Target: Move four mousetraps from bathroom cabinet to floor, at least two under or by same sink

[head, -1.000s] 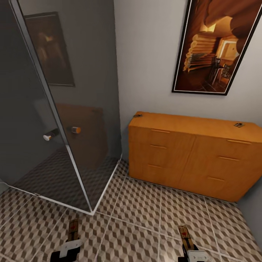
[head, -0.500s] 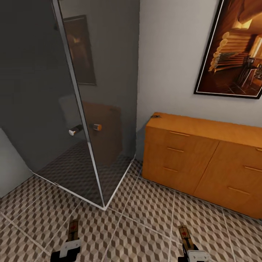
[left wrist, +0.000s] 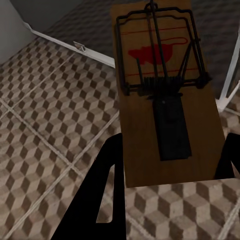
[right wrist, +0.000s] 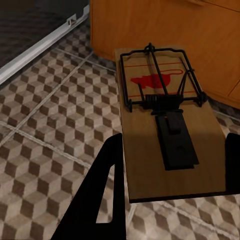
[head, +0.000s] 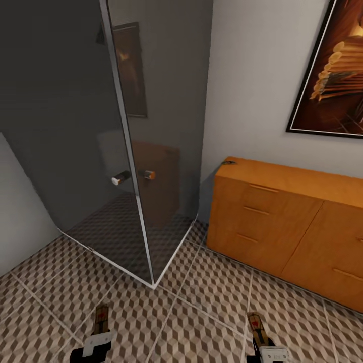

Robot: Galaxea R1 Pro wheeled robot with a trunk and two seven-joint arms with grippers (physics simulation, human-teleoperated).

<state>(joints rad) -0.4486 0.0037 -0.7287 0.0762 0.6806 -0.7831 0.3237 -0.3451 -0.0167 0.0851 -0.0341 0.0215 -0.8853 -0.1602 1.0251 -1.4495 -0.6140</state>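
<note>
Mousetraps ride one in each gripper: the left gripper [left wrist: 165, 165] has its fingers closed on one mousetrap [left wrist: 162, 85], the right gripper [right wrist: 170, 165] on another [right wrist: 167, 130]. A third [head: 230, 163] sits on the cabinet [head: 287, 222] at two o'clock. None lies on the bathroom floor [head: 201, 302] yet.

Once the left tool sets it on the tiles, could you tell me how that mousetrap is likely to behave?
The mousetrap in the left tool is a flat wooden plate, so it will probably lie stable, neither rolling nor tipping. It looks stiff and light. Its thin wire parts seem delicate, and the bathroom floor looks smooth, so a nudge may slide it.
</note>
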